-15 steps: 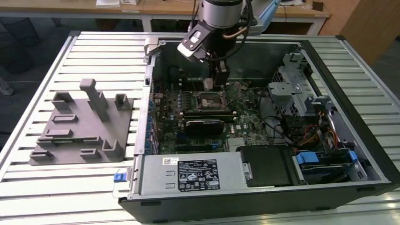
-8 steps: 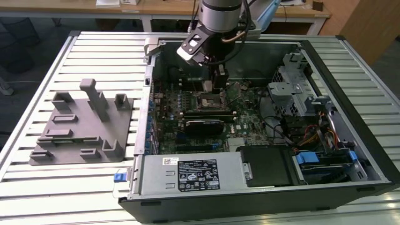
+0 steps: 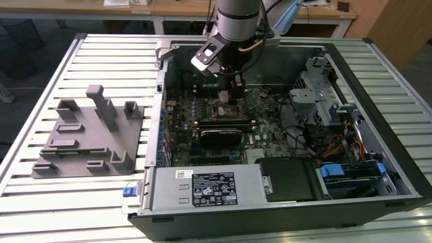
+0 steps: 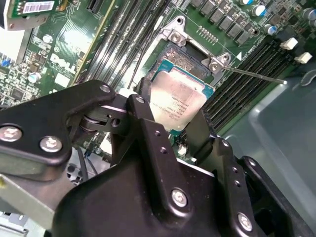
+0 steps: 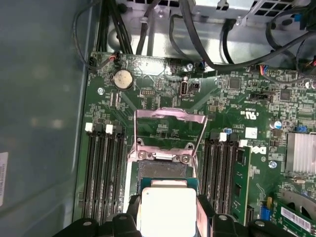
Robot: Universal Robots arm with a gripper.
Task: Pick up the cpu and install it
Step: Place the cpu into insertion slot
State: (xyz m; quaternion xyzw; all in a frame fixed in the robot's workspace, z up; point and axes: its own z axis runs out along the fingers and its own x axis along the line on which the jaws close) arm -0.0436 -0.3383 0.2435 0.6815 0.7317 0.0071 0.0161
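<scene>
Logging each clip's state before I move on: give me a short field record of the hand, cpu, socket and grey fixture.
hand: black, two-fingered, shut on small flat silvery square cpu
cpu position: over black square socket; seating unclear
socket cover: metal frame swung open
elsewhere: large grey plastic fixture on slatted table, at the exterior view's left

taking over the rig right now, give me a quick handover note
The tool is shut on the cpu, with a finger on each side.
The cpu sits right over the open socket on the motherboard; I cannot tell if they touch.
Done: cpu picked up and brought to the socket.
Left: cpu not released, and the socket cover stands open.
</scene>
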